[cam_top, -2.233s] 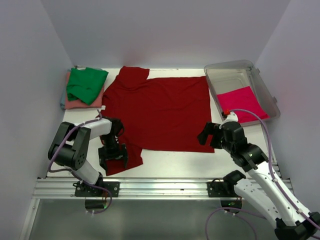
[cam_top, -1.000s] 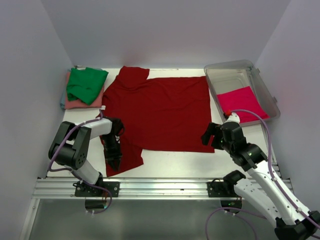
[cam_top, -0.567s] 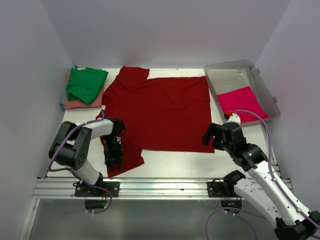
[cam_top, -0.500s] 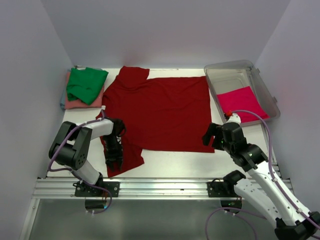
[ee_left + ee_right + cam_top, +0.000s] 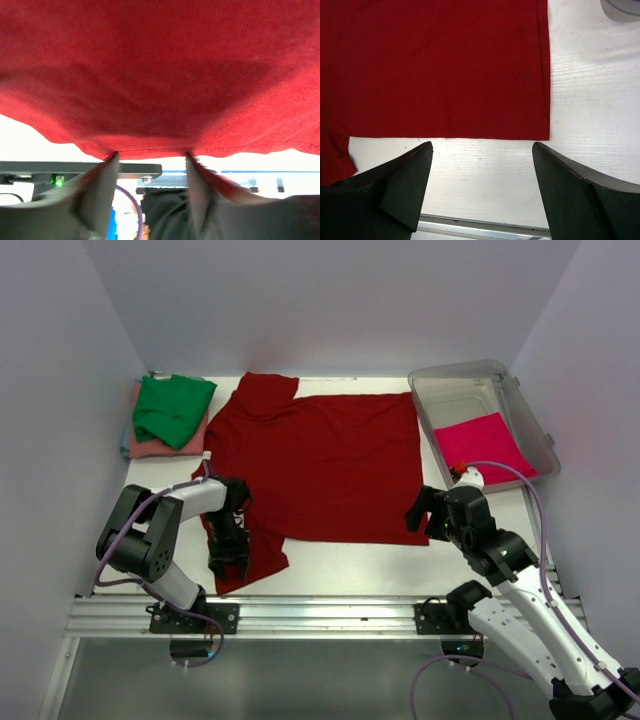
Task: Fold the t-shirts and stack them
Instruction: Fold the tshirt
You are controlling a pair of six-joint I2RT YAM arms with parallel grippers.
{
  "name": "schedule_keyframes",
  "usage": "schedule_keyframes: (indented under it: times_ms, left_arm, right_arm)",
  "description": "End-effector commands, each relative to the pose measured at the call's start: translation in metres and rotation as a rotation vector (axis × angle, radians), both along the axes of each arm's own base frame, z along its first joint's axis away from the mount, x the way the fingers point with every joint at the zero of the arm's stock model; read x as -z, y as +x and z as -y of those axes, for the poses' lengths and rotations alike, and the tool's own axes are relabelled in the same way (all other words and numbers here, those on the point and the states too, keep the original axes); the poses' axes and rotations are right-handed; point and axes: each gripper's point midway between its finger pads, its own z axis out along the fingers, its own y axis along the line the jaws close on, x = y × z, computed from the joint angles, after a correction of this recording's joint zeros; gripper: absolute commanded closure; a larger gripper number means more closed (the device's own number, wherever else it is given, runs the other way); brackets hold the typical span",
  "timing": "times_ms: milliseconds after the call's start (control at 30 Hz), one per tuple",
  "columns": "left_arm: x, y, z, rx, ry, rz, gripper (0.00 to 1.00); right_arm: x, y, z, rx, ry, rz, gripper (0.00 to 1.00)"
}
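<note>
Red t-shirt (image 5: 320, 465) under left end effector (image 5: 228, 560)

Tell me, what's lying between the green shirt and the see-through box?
The big dark red t-shirt, spread flat on the table, fills the stretch between the green t-shirt and the clear tub. The top view shows it.

Near strip: bare bench (image 5: 350, 558) between the two arms, a clear lane along the hem
Centre: dark red shirt (image 5: 320, 455) lies flat and low, free to sweep over
Far left: green shirt (image 5: 172, 408) on salmon pink shirt (image 5: 150, 448), a raised stack tight to the wall
Far right: clear tub (image 5: 460, 370) with raised sides holds the bright pink shirt (image 5: 487, 445), entry from above only
Near left: left tool (image 5: 228, 558) sits on the sleeve, jaws parted
Near right: right tool (image 5: 432, 515) spread wide, bare bench beside it
Sides: walls (image 5: 60, 390) box it in
</note>
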Motion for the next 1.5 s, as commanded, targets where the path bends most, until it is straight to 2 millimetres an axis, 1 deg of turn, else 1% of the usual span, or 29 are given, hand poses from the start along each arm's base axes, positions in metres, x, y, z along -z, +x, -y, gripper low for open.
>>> schedule_keyframes:
  times_ms: [0, 67, 100, 167, 200, 233, 333, 533, 667, 700, 733, 767, 800, 833, 867, 1000, 1033, 1067, 1167, 1200, 1233, 1300, 1367, 1467]
  left_arm:
    - [-0.009, 0.008, -0.001, 0.007, 0.017, 0.051, 0.38]
    - [-0.012, 0.006, -0.003, 0.003, 0.028, 0.043, 0.25]
    - [-0.013, 0.005, 0.001, 0.0, 0.004, 0.038, 0.2]
    - [-0.008, 0.005, 0.011, -0.009, -0.054, 0.03, 0.2]
    - [-0.005, -0.002, 0.017, -0.024, -0.095, 0.002, 0.22]
    - [-0.001, -0.002, 0.018, -0.02, -0.101, -0.001, 0.23]
    - [0.002, -0.004, 0.017, -0.005, -0.1, -0.017, 0.23]
    - [0.007, -0.006, 0.022, 0.001, -0.129, -0.055, 0.36]
    - [0.008, -0.004, 0.024, 0.001, -0.137, -0.058, 0.55]
    - [0.008, -0.005, 0.024, 0.004, -0.139, -0.059, 0.63]
    - [0.007, -0.005, 0.023, 0.007, -0.137, -0.058, 0.67]
    - [0.006, -0.006, 0.023, 0.009, -0.141, -0.05, 0.74]
    - [0.006, -0.008, 0.023, 0.01, -0.144, -0.049, 0.77]
    - [0.002, -0.008, 0.023, 0.007, -0.147, -0.038, 0.81]
    - [0.001, -0.008, 0.022, 0.006, -0.146, -0.028, 0.95]
    - [-0.019, 0.003, 0.027, 0.012, -0.159, 0.06, 0.95]
    - [-0.028, 0.004, 0.03, 0.001, -0.174, 0.094, 0.95]
    - [-0.032, 0.005, 0.031, -0.004, -0.183, 0.112, 0.93]
    - [-0.047, 0.007, 0.036, -0.011, -0.217, 0.181, 0.93]
    - [-0.051, 0.006, 0.039, -0.014, -0.238, 0.193, 0.93]
    - [-0.057, 0.007, 0.039, -0.009, -0.252, 0.226, 0.93]
    - [-0.064, 0.007, 0.041, -0.01, -0.278, 0.261, 0.94]
    - [-0.074, 0.007, 0.044, -0.015, -0.315, 0.313, 0.95]
    - [-0.083, 0.003, 0.045, -0.003, -0.355, 0.36, 0.95]
  right_arm:
    - [-0.01, 0.003, 0.001, 0.018, 0.012, 0.024, 0.15]
    - [-0.01, 0.003, 0.001, 0.019, 0.01, 0.025, 0.13]
    - [-0.011, 0.004, 0.001, 0.02, 0.012, 0.029, 0.13]
    - [-0.012, 0.003, 0.001, 0.019, 0.011, 0.032, 0.13]
    - [-0.013, 0.004, 0.001, 0.02, 0.014, 0.037, 0.13]
    - [-0.013, 0.003, 0.0, 0.016, 0.019, 0.037, 0.13]
    - [-0.014, 0.003, 0.0, 0.013, 0.021, 0.042, 0.13]
    - [-0.015, 0.003, 0.0, 0.011, 0.024, 0.05, 0.12]
    - [-0.019, 0.002, 0.001, 0.016, 0.035, 0.067, 0.14]
    - [-0.018, 0.001, 0.001, 0.014, 0.034, 0.065, 0.14]
    - [-0.018, 0.001, 0.001, 0.015, 0.036, 0.066, 0.15]
    - [-0.017, 0.002, 0.001, 0.017, 0.035, 0.065, 0.15]
    - [-0.016, 0.001, 0.001, 0.014, 0.033, 0.064, 0.15]
    - [-0.016, 0.002, 0.001, 0.017, 0.033, 0.061, 0.15]
    - [-0.014, 0.002, 0.001, 0.018, 0.03, 0.053, 0.15]
    - [-0.009, 0.004, 0.005, 0.046, 0.004, 0.028, 0.15]
    - [-0.007, 0.005, 0.007, 0.057, -0.003, 0.019, 0.15]
    - [-0.005, 0.005, 0.011, 0.086, -0.018, 0.011, 0.14]
    - [0.007, 0.009, 0.022, 0.16, -0.077, -0.035, 0.12]
    - [0.012, 0.01, 0.024, 0.175, -0.093, -0.053, 0.1]
    - [0.022, 0.011, 0.025, 0.186, -0.12, -0.091, 0.08]
    - [0.035, 0.013, 0.028, 0.218, -0.142, -0.129, 0.05]
    - [0.053, 0.016, 0.028, 0.245, -0.161, -0.171, 0.05]
    - [0.066, 0.021, 0.035, 0.317, -0.2, -0.195, 0.06]
